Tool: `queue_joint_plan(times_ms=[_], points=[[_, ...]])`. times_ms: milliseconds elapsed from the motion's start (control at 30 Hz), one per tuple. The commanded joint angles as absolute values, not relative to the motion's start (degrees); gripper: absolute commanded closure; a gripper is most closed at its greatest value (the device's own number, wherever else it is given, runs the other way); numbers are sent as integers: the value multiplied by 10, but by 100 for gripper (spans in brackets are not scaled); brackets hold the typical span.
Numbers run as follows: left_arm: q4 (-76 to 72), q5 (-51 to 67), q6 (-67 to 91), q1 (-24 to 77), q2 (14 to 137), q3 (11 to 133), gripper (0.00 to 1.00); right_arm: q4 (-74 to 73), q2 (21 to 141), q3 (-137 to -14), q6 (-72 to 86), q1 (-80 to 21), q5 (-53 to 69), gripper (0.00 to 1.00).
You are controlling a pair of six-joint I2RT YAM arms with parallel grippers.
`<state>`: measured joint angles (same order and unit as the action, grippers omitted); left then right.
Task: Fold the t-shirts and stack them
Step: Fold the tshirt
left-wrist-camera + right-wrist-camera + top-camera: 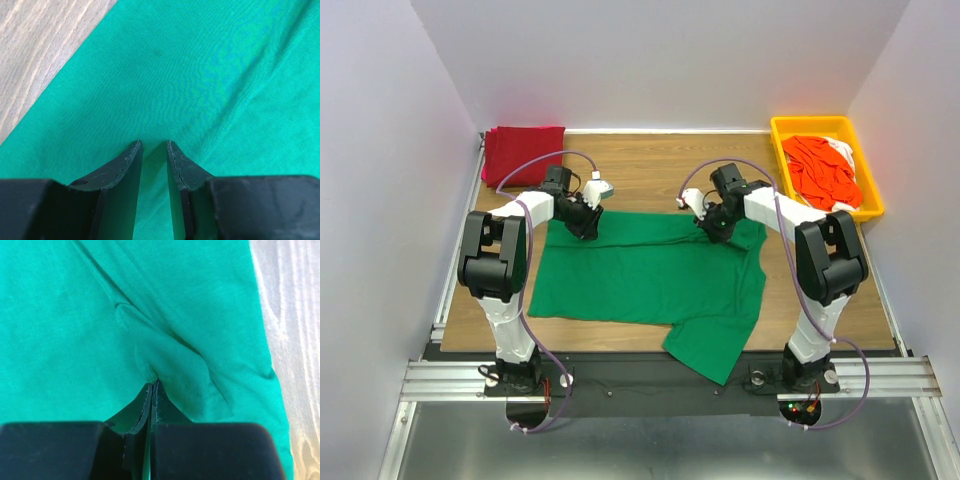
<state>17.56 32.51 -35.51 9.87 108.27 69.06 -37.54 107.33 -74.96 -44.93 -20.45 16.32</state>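
Green shirt (650,275) spread on a wood table (650,160) between white walls (380,150).
A metal rail (650,375) runs along the table's near edge. A folded red shirt (523,152) lies at the far left corner. The left gripper (154,145) has its fingers slightly apart, tips on flat green cloth by the shirt's far left edge. One part of the green shirt hangs over the near edge. The right gripper (152,386) is pressed together, pinching a raised fold of the green shirt. At the far right a yellow tray (825,126) holds an orange shirt (825,175) and some white cloth (842,150).
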Motion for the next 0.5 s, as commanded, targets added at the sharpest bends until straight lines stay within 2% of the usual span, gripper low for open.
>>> queue_joint_plan(times_ms=[0,200,467], points=[[191,309,-359,97,1101,698,62,-386,1030,-778,-426,-207,190,99],[197,306,-363,97,1096,699,62,-467,1006,-789,-402,-209,264,99],[200,309,-364,97,1093,700,62,-518,992,-740,-360,-227,339,99]])
